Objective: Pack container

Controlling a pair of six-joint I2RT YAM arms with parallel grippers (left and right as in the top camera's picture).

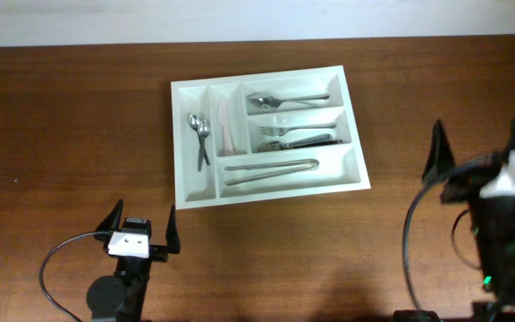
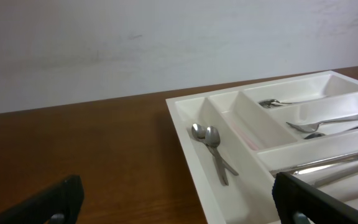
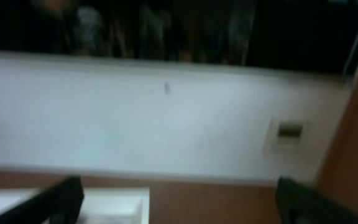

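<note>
Container [image 1: 197,186], the big white five-compartment tray, lies slightly askew on the tabletop [image 1: 61,134], about midway between the left and right edges and closer to the far edge than the near one. Its contents are sorted by kind, which looks deliberate. Two teaspoons [image 1: 200,134] share the outer narrow slot. A pale, slim item [image 1: 226,125] that I cannot identify fills the slot beside it. Larger spoons [image 1: 284,99] sit in the crosswise bay nearest the far edge, forks [image 1: 298,136] in the middle bay, and long tongs [image 1: 271,170] in the bay nearest the near edge, the only kind of bay long enough for them.

The left pincer [image 1: 143,215] stands by the near edge, just short of the tray's near-left corner, spread wide and holding nothing. The right pincer [image 3: 185,202] is well apart by the right edge, also gaping and empty, its camera aimed mostly at the wall. Both arms are clear of the tray so the overhead view is unblocked. No loose cutlery shows outside the tray, so the packing appears finished or close to it.
</note>
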